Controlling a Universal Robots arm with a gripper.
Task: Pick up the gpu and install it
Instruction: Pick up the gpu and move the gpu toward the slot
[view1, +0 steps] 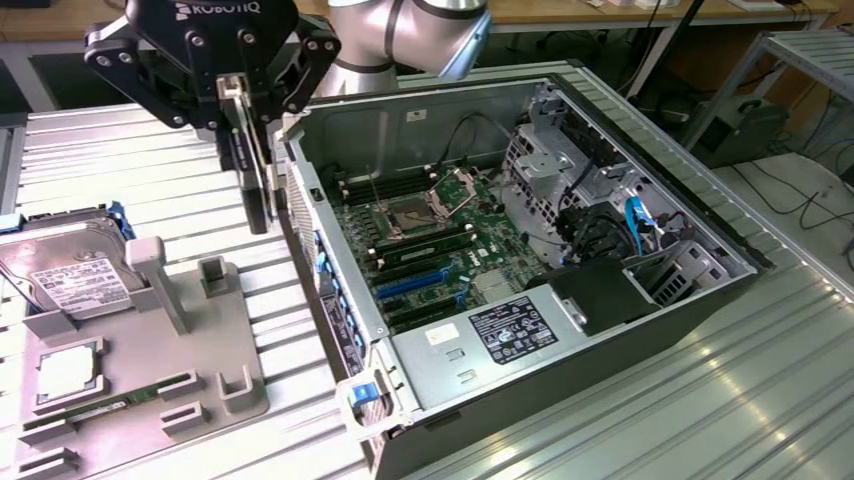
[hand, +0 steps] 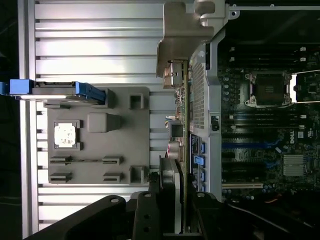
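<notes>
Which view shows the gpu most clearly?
The exterior view: the gpu hangs upright in the gripper, its length visible, beside the open computer case. The wrist view shows it edge-on, its silver bracket at the far end.

We read "ROBOTIQ" in white letters on the black body of the gripper (view1: 251, 112), the tops of the letters clipped; "DELL" stands in white on the motherboard (hand: 280, 150); the white label (view1: 74, 283) on the hard drive (view1: 54, 255) and the black sticker (view1: 514, 328) carry print too small for us to read.
</notes>
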